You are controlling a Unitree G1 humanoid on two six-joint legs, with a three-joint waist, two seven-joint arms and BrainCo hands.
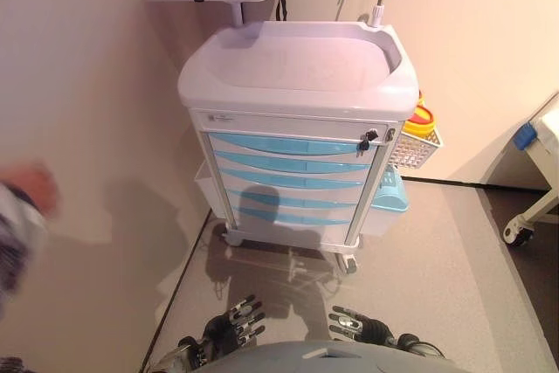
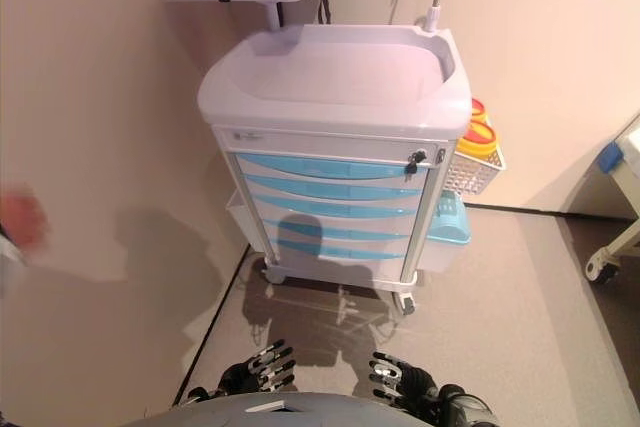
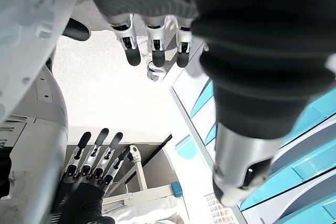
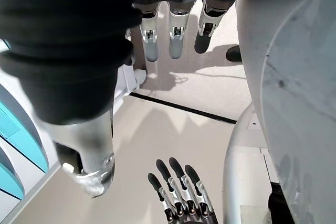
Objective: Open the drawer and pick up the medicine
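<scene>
both hands low, cart drawers shut ahead

we see our left hand (image 1: 234, 325) and right hand (image 1: 356, 324) hanging low side by side, fingers loosely straight and spread, holding nothing. well ahead of both stands the medical cart (image 1: 301, 72), its white tray top bare. below the top sits a white panel with a key lock (image 1: 370, 137), then a stack of blue drawers (image 1: 293, 177), all pushed in flush. no medicine shows; we cannot tell which drawer holds it. a wire basket (image 1: 416, 148) with a yellow container (image 1: 421, 120) hangs on the cart's side beyond our right hand. a person's blurred hand (image 1: 33, 188) shows out past our left hand.
</scene>
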